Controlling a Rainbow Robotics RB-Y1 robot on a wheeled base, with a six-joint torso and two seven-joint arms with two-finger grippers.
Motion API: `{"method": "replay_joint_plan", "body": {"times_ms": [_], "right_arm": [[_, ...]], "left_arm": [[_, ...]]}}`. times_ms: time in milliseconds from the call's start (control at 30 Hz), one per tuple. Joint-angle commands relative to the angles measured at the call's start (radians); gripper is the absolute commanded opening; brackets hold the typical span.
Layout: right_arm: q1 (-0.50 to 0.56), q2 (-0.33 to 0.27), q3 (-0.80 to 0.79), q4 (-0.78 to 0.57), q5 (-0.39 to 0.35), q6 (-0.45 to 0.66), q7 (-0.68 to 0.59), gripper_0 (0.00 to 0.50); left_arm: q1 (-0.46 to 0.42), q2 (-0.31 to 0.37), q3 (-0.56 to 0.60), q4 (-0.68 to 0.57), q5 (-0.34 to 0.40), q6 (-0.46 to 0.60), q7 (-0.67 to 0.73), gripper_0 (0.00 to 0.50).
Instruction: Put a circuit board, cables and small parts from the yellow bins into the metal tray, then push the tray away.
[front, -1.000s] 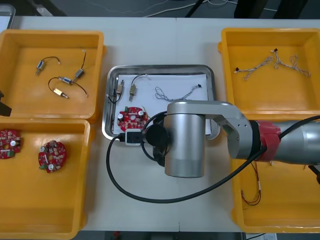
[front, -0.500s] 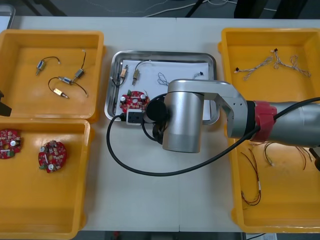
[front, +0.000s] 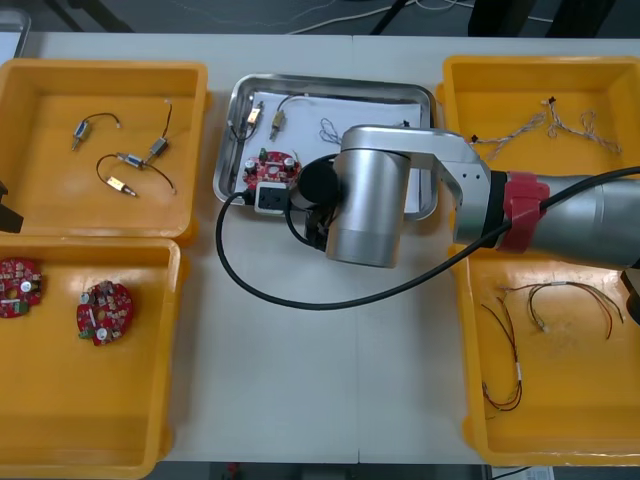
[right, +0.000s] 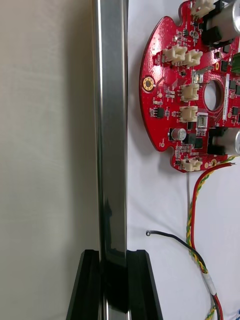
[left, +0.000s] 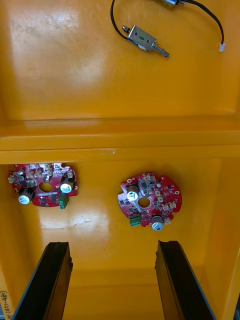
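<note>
Now the right tool (right: 114, 262) pinches the near rim of the metal tray (right: 111, 125), fingers narrowed to its thickness. Just inside that rim lie a circuit board (right: 175, 100) and a red and yellow cable (right: 197, 200), so loading looks done and the push is in hand. Next: drive the tray straight away, then release. The left tool (left: 112, 255) hangs wide, well left of the tray.

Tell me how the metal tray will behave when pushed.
The metal tray probably slides stiffly as one piece: the right gripper clamps its thin rim. Polished metal on the smooth table suggests little drag. The loose circuit board inside may shift.
</note>
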Motion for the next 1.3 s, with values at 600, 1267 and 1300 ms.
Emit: {"method": "replay_joint_plan", "body": {"times_ms": [600,1267,1300], "right_arm": [[-0.096,0.018,0.005,0.159,0.028,-0.166,0.249,0.000],[-0.128,0.061,0.005,0.300,0.026,-0.281,0.250,0.000],[-0.128,0.061,0.007,0.300,0.026,-0.284,0.250,0.000]], "left_arm": [[0.012,0.045,0.035,-0.025,0.008,0.010,0.049,0.500],[0.012,0.045,0.035,-0.025,0.008,0.010,0.049,0.500],[0.012,0.045,0.035,-0.025,0.008,0.010,0.049,0.500]]}}
